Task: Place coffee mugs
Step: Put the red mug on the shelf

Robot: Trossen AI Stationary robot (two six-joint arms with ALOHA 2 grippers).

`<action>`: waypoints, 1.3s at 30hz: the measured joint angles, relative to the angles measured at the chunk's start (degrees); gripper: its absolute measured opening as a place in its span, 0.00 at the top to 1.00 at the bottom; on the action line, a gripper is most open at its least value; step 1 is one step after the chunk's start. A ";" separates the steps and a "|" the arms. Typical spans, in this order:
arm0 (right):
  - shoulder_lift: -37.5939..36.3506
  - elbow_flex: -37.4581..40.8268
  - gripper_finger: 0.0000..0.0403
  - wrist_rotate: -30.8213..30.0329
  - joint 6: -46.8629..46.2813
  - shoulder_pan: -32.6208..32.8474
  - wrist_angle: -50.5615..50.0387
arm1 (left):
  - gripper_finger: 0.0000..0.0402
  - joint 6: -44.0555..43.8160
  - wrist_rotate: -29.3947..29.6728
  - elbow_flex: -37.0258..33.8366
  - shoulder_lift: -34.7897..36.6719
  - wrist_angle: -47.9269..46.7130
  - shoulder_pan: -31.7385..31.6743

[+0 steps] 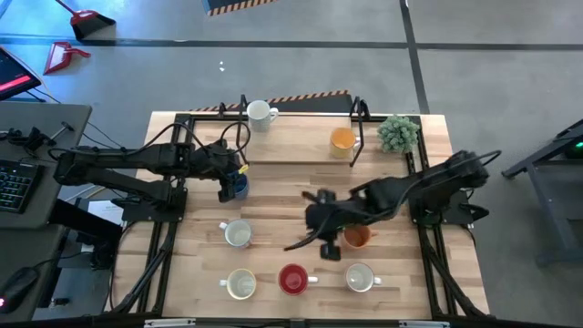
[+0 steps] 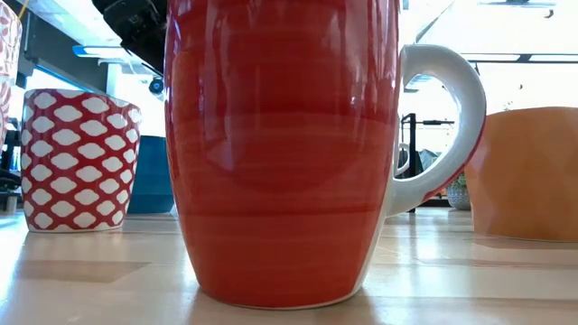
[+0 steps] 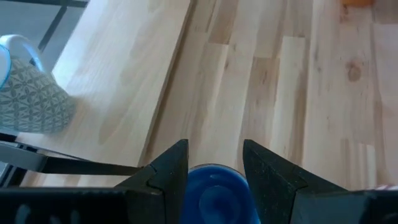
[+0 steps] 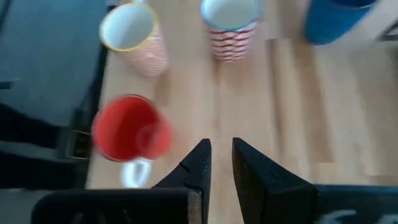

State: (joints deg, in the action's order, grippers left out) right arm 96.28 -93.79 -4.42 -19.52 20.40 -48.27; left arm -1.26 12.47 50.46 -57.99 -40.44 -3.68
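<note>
The left gripper [image 3: 214, 163] hangs part open above the blue mug [image 1: 239, 185]; its inside is cut off. The right gripper [image 4: 221, 163], narrow and empty, hangs beside the dark orange mug [image 1: 357, 237], half hidden. The red mug [image 1: 292, 279] nearby looks empty.

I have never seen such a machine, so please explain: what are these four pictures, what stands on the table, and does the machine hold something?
Two robot arms work at a wooden table. One camera looks down from above, one sits at table height, and one rides on each wrist. Coffee mugs stand about, among them a red mug, and there is a small plant. The left gripper hangs above a blue mug, holding nothing. The right gripper hangs over bare wood near the middle, fingers slightly apart, holding nothing.
</note>
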 joint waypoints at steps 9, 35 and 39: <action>13.24 -15.12 0.75 4.61 -1.13 3.30 -3.21 | 0.65 0.94 -2.95 -0.04 1.79 -0.15 0.28; 25.90 -18.24 0.64 5.99 -5.04 4.07 -5.29 | 0.65 3.41 -2.93 0.00 3.54 0.46 3.04; 27.45 -18.24 0.64 6.60 -5.06 4.13 -5.17 | 0.65 3.45 -2.93 0.00 3.54 0.43 3.04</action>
State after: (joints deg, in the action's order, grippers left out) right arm 123.73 -112.03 2.17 -24.58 24.53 -53.44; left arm 2.20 9.54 50.46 -54.46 -40.01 -0.64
